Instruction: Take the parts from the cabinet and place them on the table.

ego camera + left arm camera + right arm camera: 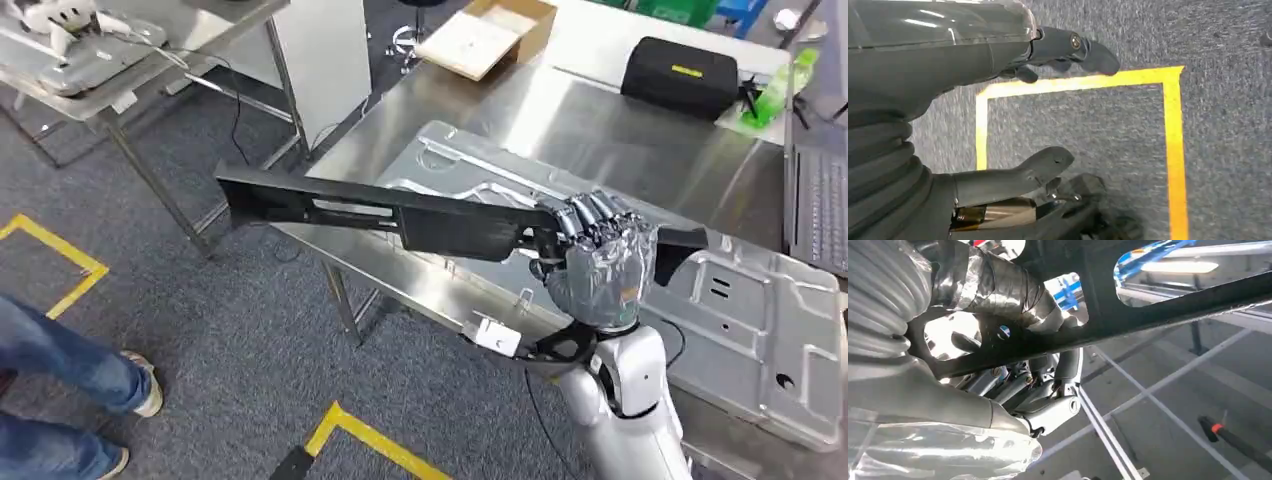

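Right hand (598,262) clamped on black part (380,212) over table (560,130); left hand (998,115) fingers apart, empty.

I'm looking at a workshop: steel table (560,120), pressed metal panel (760,310), grey carpet with yellow floor tape (60,250).

The head camera is looking down from high at the steel table (560,130) toward one o'clock. The right wrist camera is sitting close under the long black metal part (1168,300), sharing it (400,215). The left wrist camera is facing the grey carpet floor (1088,125).

Matt black metal part (380,212), glossy steel table (560,125), rough grey carpet (230,330)
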